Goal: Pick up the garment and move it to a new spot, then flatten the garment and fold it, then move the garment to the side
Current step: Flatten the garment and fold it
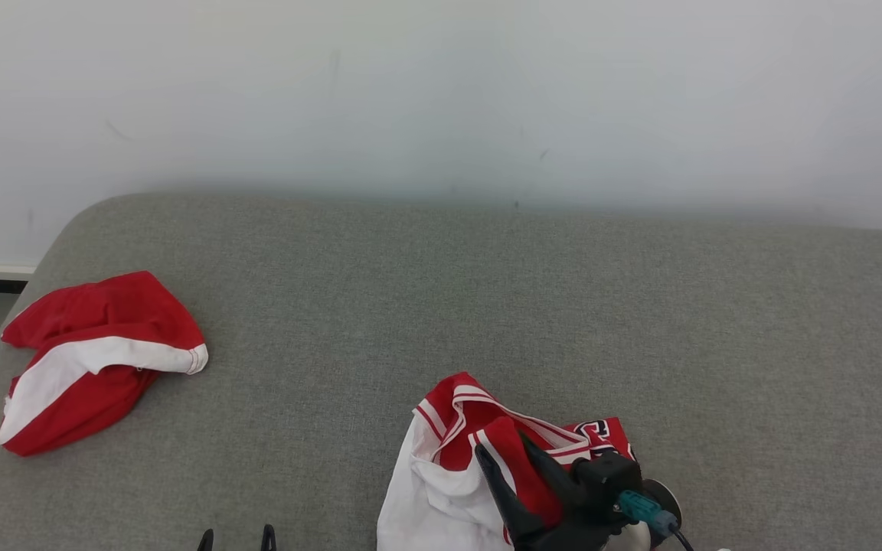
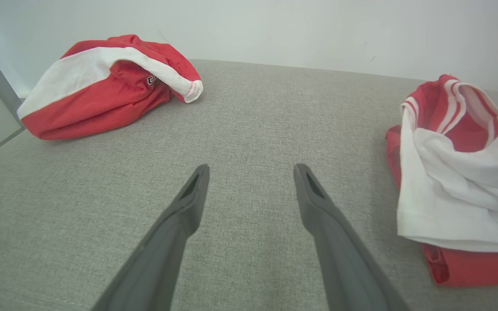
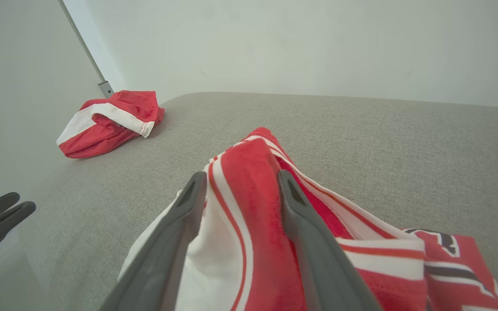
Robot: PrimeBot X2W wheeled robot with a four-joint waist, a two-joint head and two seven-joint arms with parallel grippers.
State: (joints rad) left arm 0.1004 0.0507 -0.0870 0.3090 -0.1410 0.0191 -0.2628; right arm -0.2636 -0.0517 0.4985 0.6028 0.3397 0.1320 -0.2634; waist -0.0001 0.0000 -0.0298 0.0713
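Observation:
The garment point(image 1: 441, 478) is a crumpled red-and-white jersey lying at the near edge of the grey cushion point(image 1: 487, 306). My right gripper point(image 1: 504, 451) stands over it, and its fingers straddle a raised red fold. In the right wrist view the gripper point(image 3: 240, 176) is open wide, with the garment point(image 3: 240, 242) filling the gap between its fingers. My left gripper point(image 1: 236, 536) sits open at the near edge, left of the jersey. The left wrist view shows this gripper point(image 2: 252, 168) over bare cushion with nothing between its fingers, and the garment point(image 2: 456, 172) to its right.
A second red-and-white piece of clothing point(image 1: 96, 360) lies bunched at the cushion's left edge, also seen in the left wrist view point(image 2: 102, 86). A pale wall point(image 1: 441, 92) backs the cushion. Bare grey fabric spans the middle and right.

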